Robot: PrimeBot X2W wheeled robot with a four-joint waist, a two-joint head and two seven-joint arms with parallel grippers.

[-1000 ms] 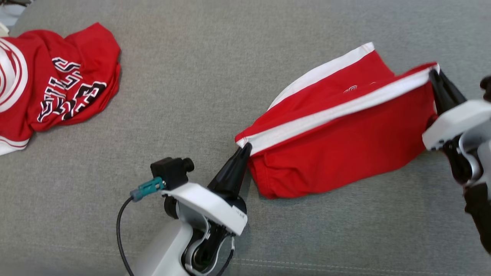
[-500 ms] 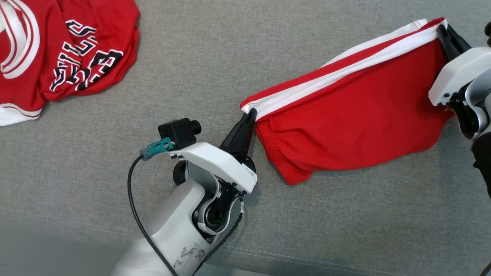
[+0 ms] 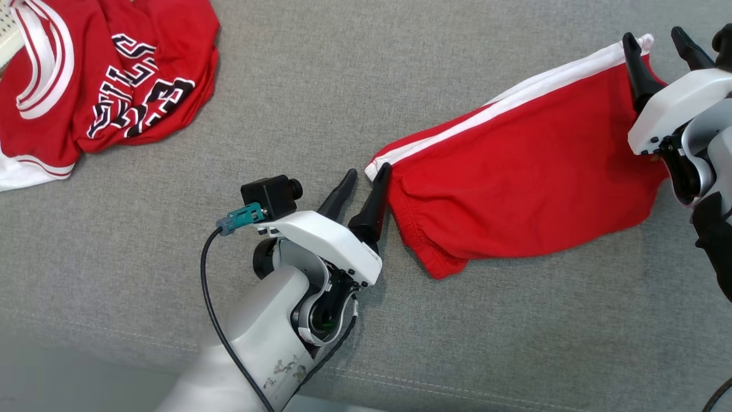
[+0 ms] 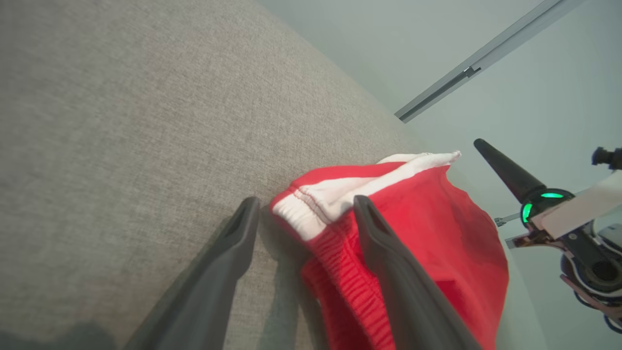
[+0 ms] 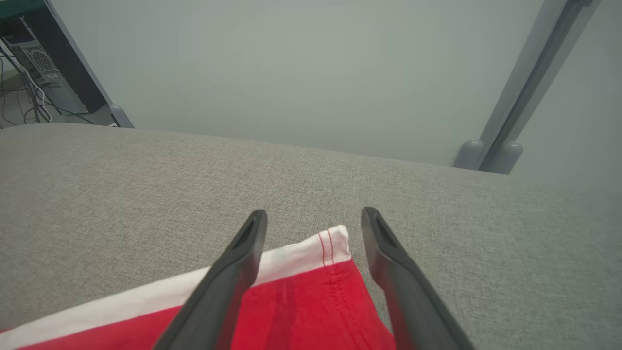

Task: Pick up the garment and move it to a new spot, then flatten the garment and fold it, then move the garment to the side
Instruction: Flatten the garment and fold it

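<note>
My left claw (image 3: 368, 170) and right claw (image 3: 652, 34) are both spread wide and hold nothing. Each straddles an end corner of the red shorts (image 3: 526, 189), which lie flat on the grey upholstered surface (image 3: 320, 86). If I back out carelessly, a finger could snag the hem and rumple the cloth.

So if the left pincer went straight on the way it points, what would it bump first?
Probably the red shorts: their white waistband corner lies between the left pincer's open fingers, right ahead. How high the pincer sits above the cloth is hard to tell.
</note>
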